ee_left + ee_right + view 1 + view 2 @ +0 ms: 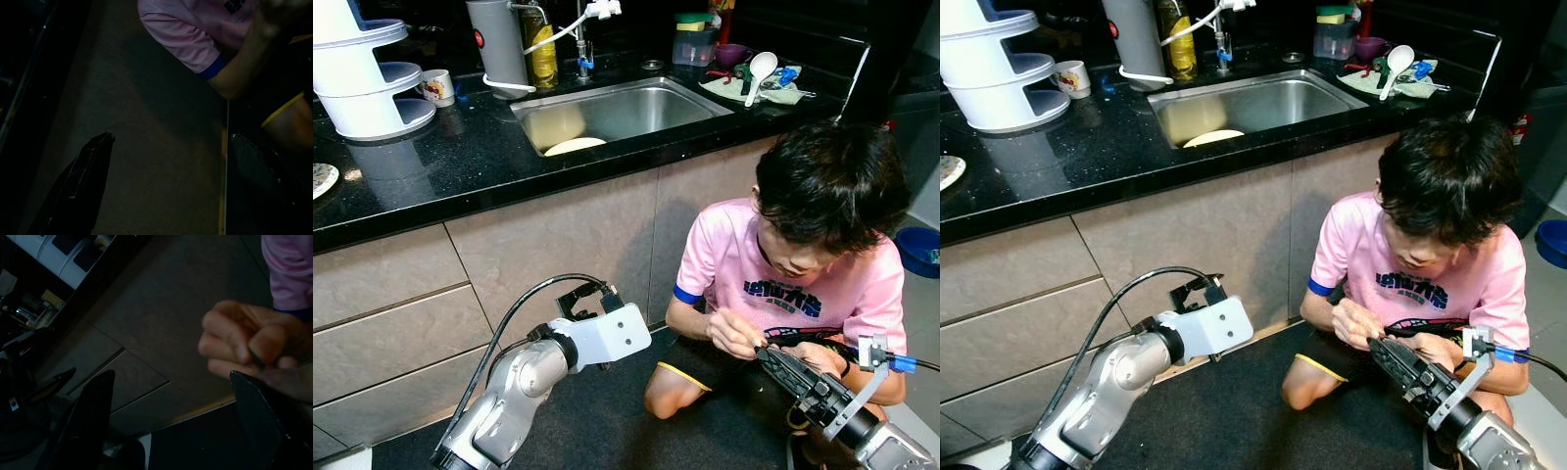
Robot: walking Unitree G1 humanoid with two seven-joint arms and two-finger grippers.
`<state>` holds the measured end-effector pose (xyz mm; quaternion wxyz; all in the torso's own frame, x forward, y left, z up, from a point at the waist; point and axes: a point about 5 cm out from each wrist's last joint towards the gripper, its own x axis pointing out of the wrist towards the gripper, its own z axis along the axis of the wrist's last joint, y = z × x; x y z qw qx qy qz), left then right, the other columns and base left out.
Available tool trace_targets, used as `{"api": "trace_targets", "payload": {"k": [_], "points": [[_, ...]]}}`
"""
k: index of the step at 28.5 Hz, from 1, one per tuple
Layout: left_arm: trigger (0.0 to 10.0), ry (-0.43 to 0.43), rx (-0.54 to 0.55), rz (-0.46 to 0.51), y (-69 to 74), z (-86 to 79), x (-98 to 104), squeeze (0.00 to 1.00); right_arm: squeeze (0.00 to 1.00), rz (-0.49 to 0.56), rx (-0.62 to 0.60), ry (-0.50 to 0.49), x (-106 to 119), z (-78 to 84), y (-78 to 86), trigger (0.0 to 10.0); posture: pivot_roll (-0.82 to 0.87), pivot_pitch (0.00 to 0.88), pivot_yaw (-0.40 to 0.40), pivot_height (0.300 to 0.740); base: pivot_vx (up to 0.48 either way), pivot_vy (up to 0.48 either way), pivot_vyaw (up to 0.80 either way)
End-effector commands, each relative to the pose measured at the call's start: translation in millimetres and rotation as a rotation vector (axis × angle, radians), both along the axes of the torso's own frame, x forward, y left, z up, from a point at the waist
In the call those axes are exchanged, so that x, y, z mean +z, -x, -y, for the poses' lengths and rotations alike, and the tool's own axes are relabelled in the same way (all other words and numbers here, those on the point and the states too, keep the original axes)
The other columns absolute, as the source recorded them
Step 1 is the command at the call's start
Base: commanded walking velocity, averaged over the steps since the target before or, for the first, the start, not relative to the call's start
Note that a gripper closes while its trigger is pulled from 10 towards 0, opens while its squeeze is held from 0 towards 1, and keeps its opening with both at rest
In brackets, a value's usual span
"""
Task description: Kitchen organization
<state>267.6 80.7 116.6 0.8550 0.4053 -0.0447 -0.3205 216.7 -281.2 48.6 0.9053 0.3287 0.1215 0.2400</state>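
Observation:
My right gripper (171, 376) is low at the right, and its fingers stand open with nothing between them. A person in a pink shirt (783, 284) sits on the floor in front of the cabinets (548, 245), and the person's hand (244, 340) pinches the tip of one right finger. My left gripper (171, 138) is held out in front of the cabinet fronts, open and empty, behind its white wrist housing (607, 338). A pale plate (575, 146) lies in the steel sink (651, 86) on the black counter (460, 157).
A white tiered rack (367, 88) and a mug (437, 86) stand at the counter's back left, with a plate (321, 179) at the left edge. A white ladle (759, 69) and containers lie right of the sink. A blue bin (920, 250) stands on the floor at far right.

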Motion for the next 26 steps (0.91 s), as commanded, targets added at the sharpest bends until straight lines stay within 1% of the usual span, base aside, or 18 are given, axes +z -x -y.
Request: {"api": "trace_targets", "payload": {"k": [1,8,12,13,14,15,26], "points": [[10.0,-0.015,0.006,-0.01,-1.3,-0.9,-2.2,0.0,1.0,-0.003,-0.022,-0.009,1.0,3.0,-0.8,10.0,-0.03,0.0,-0.011,0.74,0.0,0.0,0.0],[10.0,-0.015,0.006,-0.01,-1.2,-0.5,-2.3,0.0,1.0,0.002,-0.021,-0.004,1.0,0.9,-1.9,10.0,-0.03,0.0,-0.009,0.74,0.0,0.0,0.0],[10.0,-0.014,0.006,-0.01,-1.4,-0.6,-2.3,0.0,1.0,0.002,0.006,-0.013,2.2,-3.3,-2.2,10.0,-0.03,0.0,-0.01,0.74,0.0,0.0,0.0],[10.0,-0.014,0.006,-0.01,-1.4,-0.6,-2.3,0.0,0.89,0.001,0.007,-0.014,2.2,-3.7,-2.3,10.0,-0.03,0.0,-0.01,0.74,0.0,0.0,0.0],[10.0,-0.014,0.006,-0.01,-1.4,-0.6,-2.3,0.0,0.89,0.001,0.007,-0.014,2.2,-3.7,-2.3,10.0,-0.03,0.0,-0.01,0.74,0.0,0.0,0.0],[10.0,-0.014,0.006,-0.01,-1.5,-0.5,-2.3,0.0,0.0,-0.001,0.005,-0.012,2.0,-3.6,-2.6,10.0,-0.03,0.0,-0.011,0.74,0.0,0.0,0.0],[10.0,-0.014,0.006,-0.01,-1.3,0.2,-2.7,0.0,0.0,-0.016,-0.005,0.006,-0.8,-3.2,-2.9,10.0,-0.03,0.0,-0.014,0.74,0.0,0.0,0.0]]}}
